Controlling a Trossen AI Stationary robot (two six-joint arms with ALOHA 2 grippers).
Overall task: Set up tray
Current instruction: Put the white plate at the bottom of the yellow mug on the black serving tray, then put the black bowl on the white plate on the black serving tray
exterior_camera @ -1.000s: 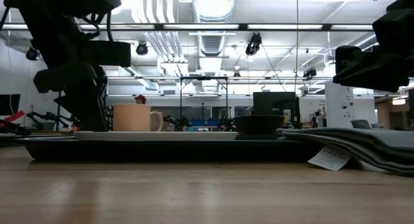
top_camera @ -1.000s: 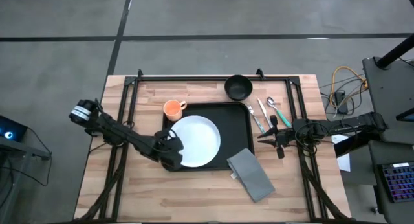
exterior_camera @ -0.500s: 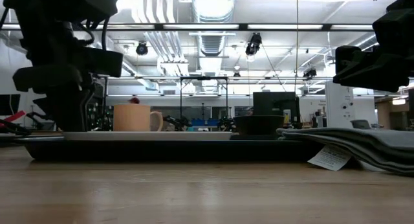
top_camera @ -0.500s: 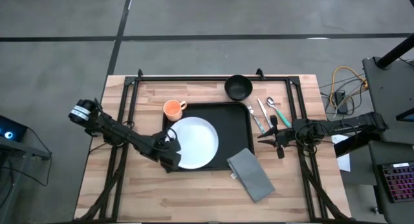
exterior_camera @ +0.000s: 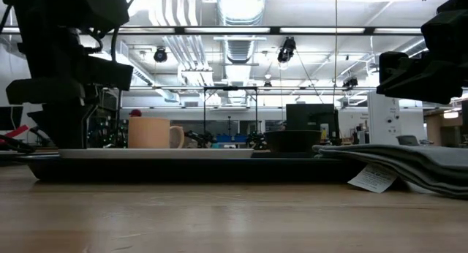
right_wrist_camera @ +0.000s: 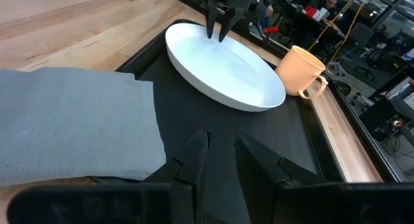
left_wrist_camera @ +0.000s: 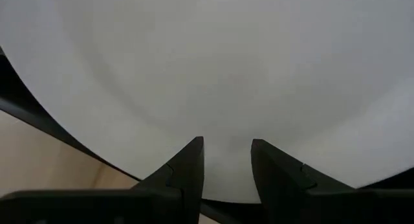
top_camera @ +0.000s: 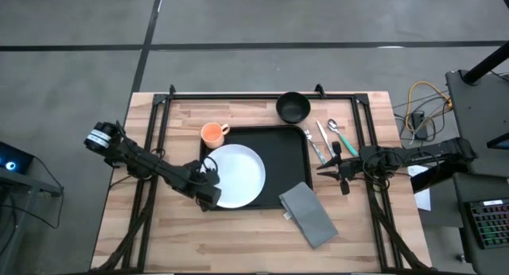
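Note:
A white plate (top_camera: 238, 176) lies flat on the left half of the black tray (top_camera: 290, 160). My left gripper (top_camera: 208, 187) points steeply down at the plate's left rim, open. The plate (left_wrist_camera: 213, 62) fills the left wrist view. An orange cup (top_camera: 212, 134) stands in the tray's far left corner. My right gripper (right_wrist_camera: 221, 153) waits level, just right of the tray, open with a narrow gap and nothing between its fingers. My left gripper sets both fingertips (left_wrist_camera: 187, 169), held apart, on the plate's inner surface just inside its left rim (left_wrist_camera: 226, 143). The fingers come from above, pointing steeply down. Nothing is pinched between them. The plate lies flat on the tray.
A black bowl (top_camera: 293, 107) sits on the table beyond the tray's far right corner. Cutlery (top_camera: 324, 138) lies on the table to the tray's right. A folded grey napkin (top_camera: 308, 214) overlaps the tray's near right corner. There is bare wood along the near edge.
My left gripper has gone a little toward the table's left edge and has tipped at the wrist. The plate has slid with it across the tray toward the tray's left rim, staying flat.

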